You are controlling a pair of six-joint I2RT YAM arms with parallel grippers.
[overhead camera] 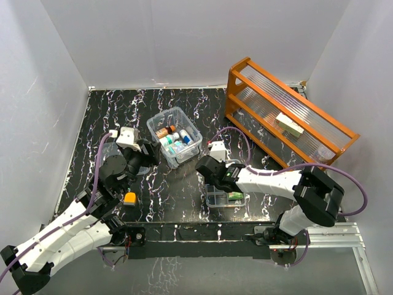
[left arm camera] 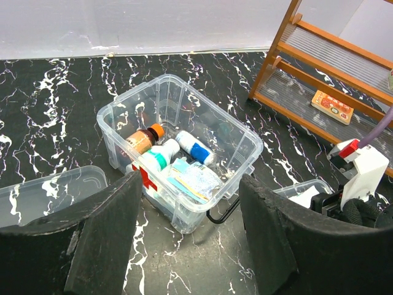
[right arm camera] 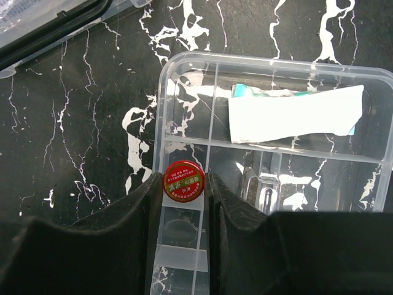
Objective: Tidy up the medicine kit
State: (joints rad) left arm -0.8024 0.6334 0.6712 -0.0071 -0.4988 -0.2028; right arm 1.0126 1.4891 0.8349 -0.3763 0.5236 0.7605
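Table (overhead camera: 178, 196) is showing black with white marble veining. Kit box (left arm camera: 116, 129), lid (left arm camera: 49, 193) and tray (right arm camera: 184, 67) are all reading clear. The box is carrying a red cross (left arm camera: 143, 177), and the handle (right arm camera: 55, 34) is showing black. Brown bottle (left arm camera: 142, 140) is wearing an orange cap; teal-labeled bottle (left arm camera: 156, 161) and blue-banded bottle (left arm camera: 195, 149) are reading white. Tin (right arm camera: 183, 181) is showing a red top, with lettering possibly gold-green but too small to confirm. Slip (right arm camera: 295, 114) is showing white with a teal edge. Rack (overhead camera: 288, 92) is reading orange.
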